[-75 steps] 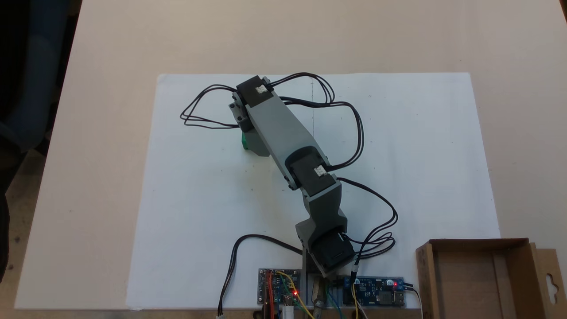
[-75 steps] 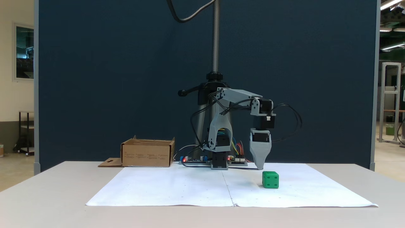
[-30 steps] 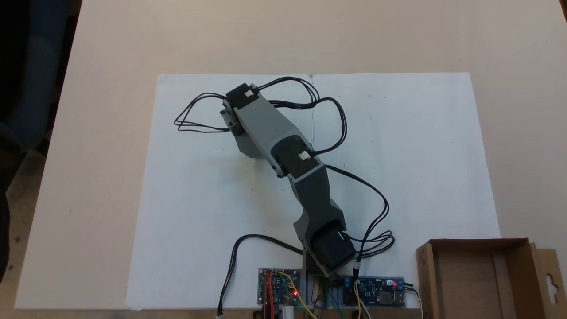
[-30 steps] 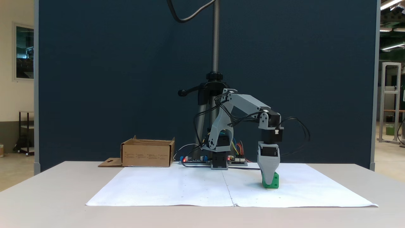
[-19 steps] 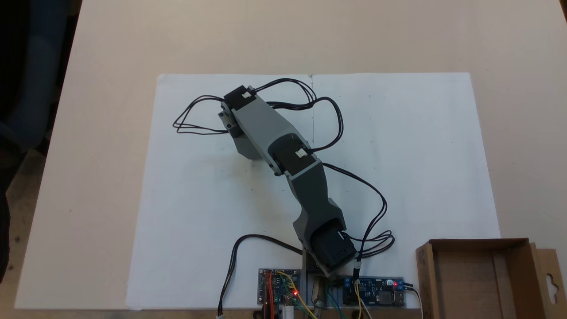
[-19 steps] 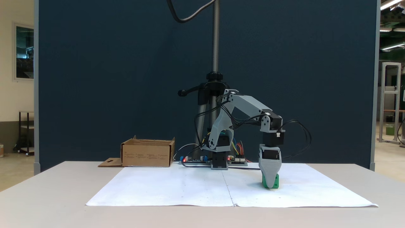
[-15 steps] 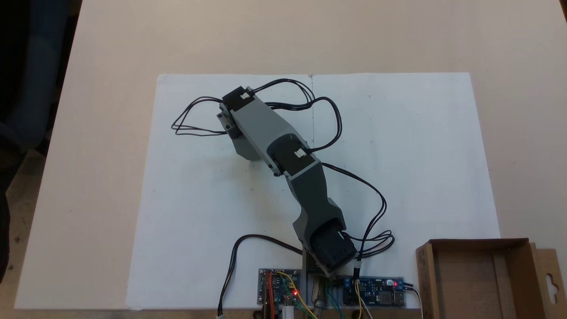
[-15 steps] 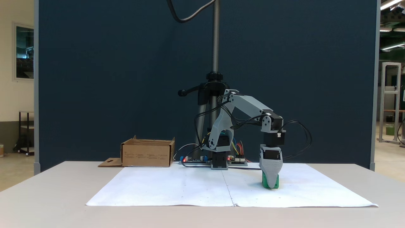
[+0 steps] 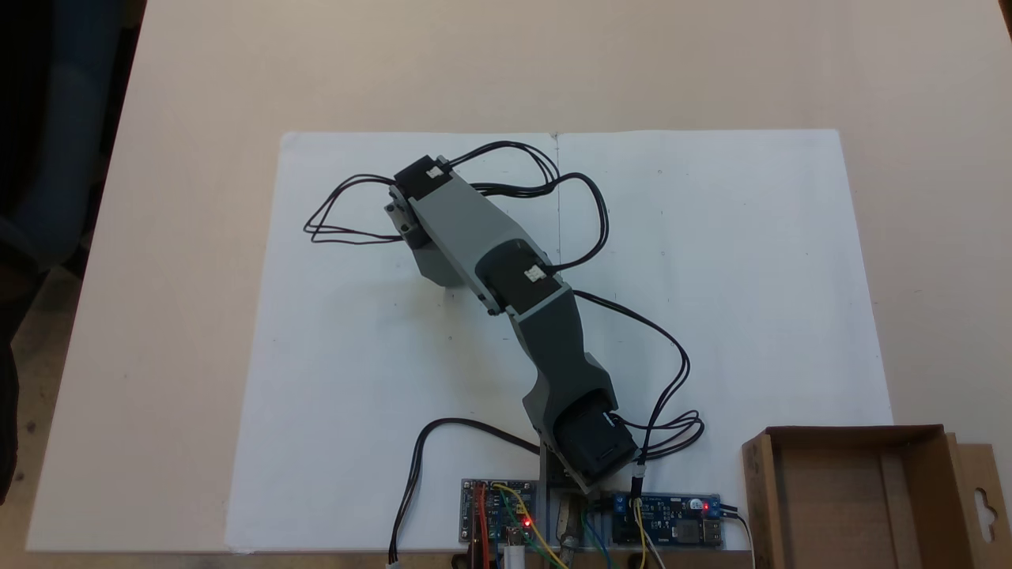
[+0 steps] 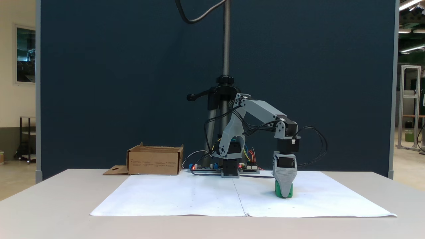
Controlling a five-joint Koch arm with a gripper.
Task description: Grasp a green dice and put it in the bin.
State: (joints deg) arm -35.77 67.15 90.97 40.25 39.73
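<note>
Hand [image 10: 284,195] lowered tip-down onto the white paper sheet [image 10: 199,196] right of frame centre in the side-on fixed view, its grey front jaw covering most of the green dice [image 10: 290,191], which sits on the sheet with green showing at either side of the jaw. Jaws one behind the other, so grip on the dice cannot be told. Bin [image 9: 858,498] at lower right of the top-down fixed view, on the table [image 9: 506,63], well apart from the dice.
</note>
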